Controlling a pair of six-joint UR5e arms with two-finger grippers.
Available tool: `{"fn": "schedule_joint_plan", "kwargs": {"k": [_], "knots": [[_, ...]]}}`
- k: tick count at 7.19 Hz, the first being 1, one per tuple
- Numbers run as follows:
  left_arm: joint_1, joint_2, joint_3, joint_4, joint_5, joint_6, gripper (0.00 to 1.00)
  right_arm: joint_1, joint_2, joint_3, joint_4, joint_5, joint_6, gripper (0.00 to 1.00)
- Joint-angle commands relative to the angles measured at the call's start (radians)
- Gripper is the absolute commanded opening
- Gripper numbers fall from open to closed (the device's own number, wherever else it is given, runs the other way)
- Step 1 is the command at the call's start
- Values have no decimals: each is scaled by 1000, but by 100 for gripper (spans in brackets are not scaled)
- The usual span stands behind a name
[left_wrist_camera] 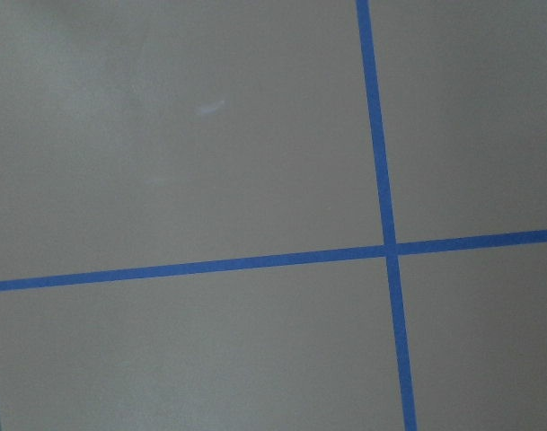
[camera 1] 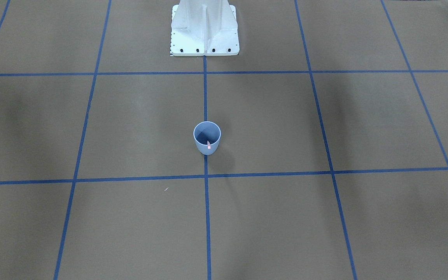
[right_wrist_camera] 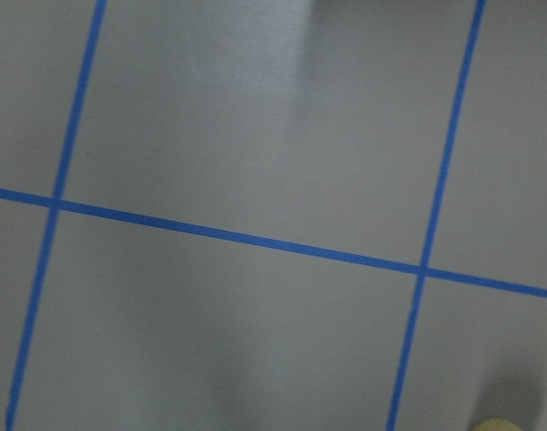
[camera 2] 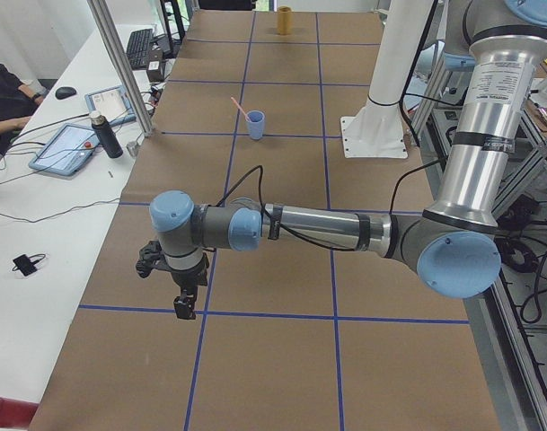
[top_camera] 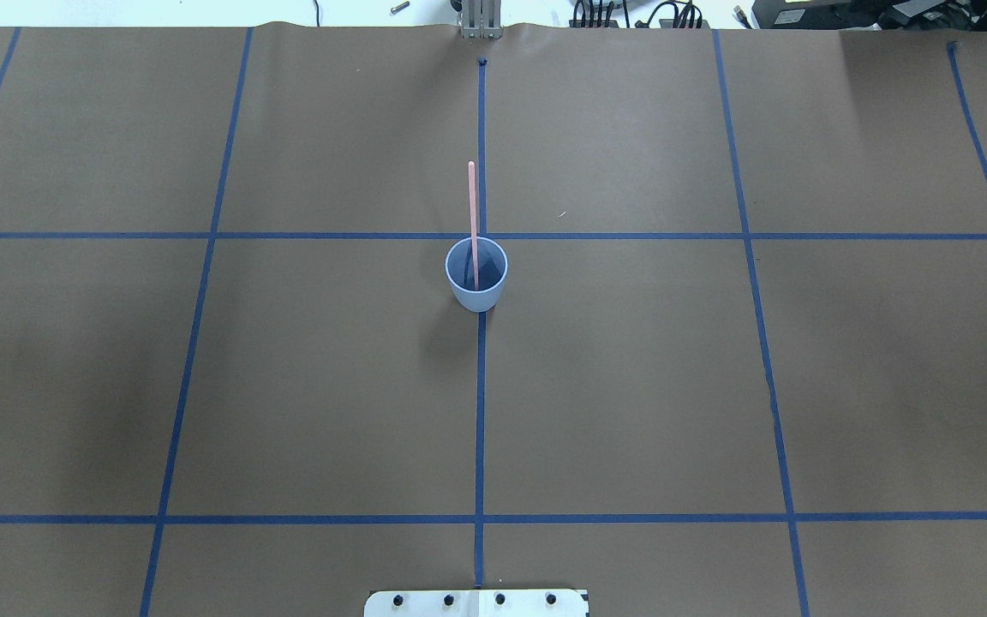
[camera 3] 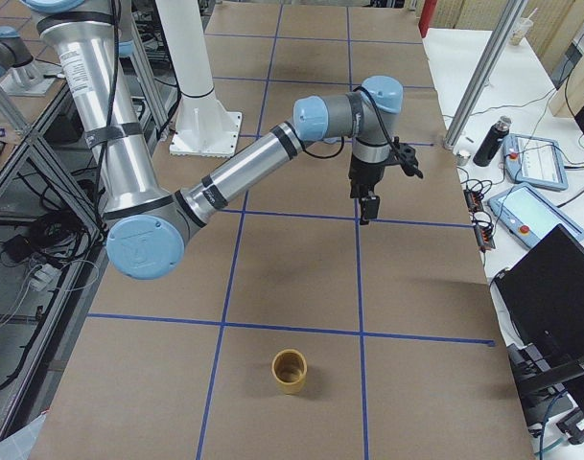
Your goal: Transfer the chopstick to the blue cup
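One pink chopstick (top_camera: 473, 206) stands tilted in the blue cup (top_camera: 476, 300) in the middle of the table (top_camera: 716, 386). The left gripper (camera 2: 185, 303) and right gripper (camera 3: 367, 205) hang over the table, far from the cup. I cannot tell if their fingers are apart or together.

The left arm (camera 2: 318, 229) and right arm (camera 3: 244, 168) are silver tubes with light-blue joint caps and black cables. Their white pedestal (camera 1: 204, 31) shows black bolts.

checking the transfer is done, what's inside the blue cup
A pink chopstick stands in the blue cup, leaning on the rim, top sticking out. The wall hides part of the bottom.
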Motion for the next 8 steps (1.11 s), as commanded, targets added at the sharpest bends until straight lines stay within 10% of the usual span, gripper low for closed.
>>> {"fn": "schedule_joint_plan", "kwargs": {"k": [1,8], "knots": [[-14,16,21,-20,-5,1,99,100,-82,-178,188,19,-133,100],[-101,93,51,-77,-118,30,99,199,-197,-338,324,93,-225,100]]}}
